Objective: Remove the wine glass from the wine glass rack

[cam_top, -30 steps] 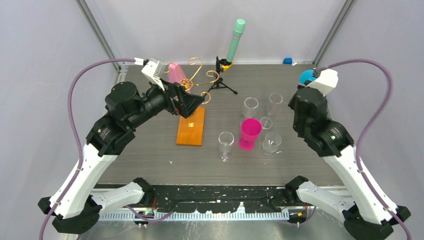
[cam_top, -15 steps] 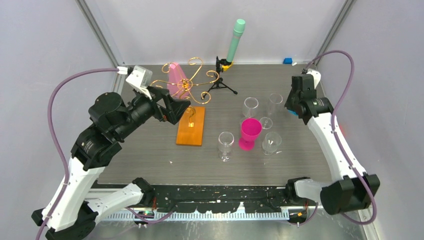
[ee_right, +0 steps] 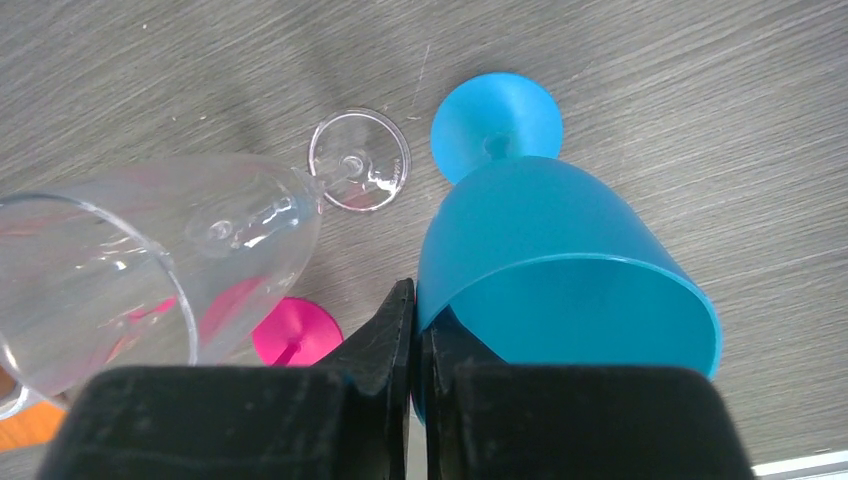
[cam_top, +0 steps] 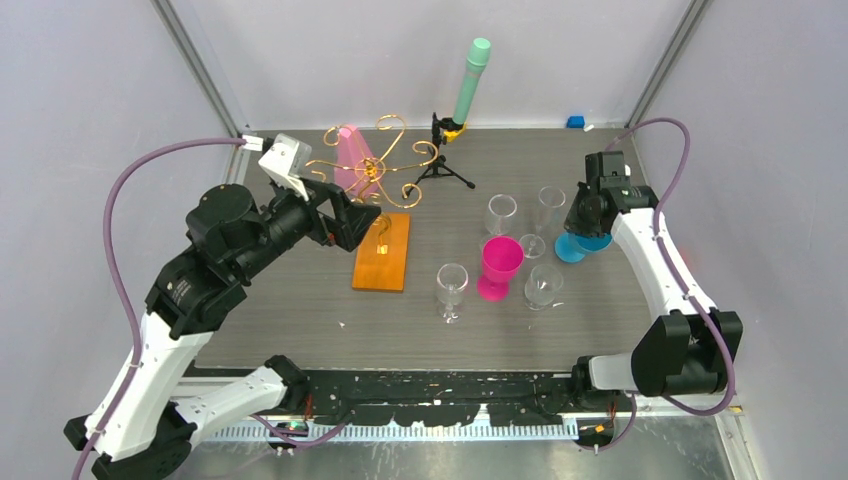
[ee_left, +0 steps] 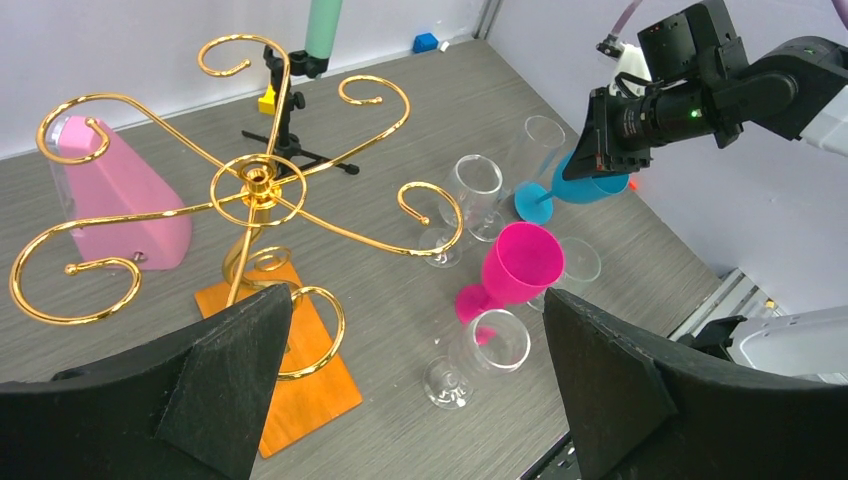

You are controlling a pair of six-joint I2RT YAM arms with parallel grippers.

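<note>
The pale pink tapered box stands on the table behind the wine glass rack, at the upper left of the left wrist view and at the top centre-left of the overhead view. No glass hangs on the rack. The left gripper hovers near the rack with its jaws spread wide and nothing between them. At the right of the overhead view, the right gripper is pinched on the rim wall of a blue wine glass, whose foot rests on the table beside a group of clear glasses. The pink box looks like opaque plastic, so it is probably light and stiff, unlikely to shatter, but smooth enough to slide in a loose pinch. Its body tapers, and a squeeze low on the flare could squirt it out of the jaws. The narrow end at the top seems the safer hold. The rack is thin wire on a small wooden base and probably shifts or tips easily, so a glass hung on it would likely want easing sideways out of the scroll's opening, not a straight pull.
</note>
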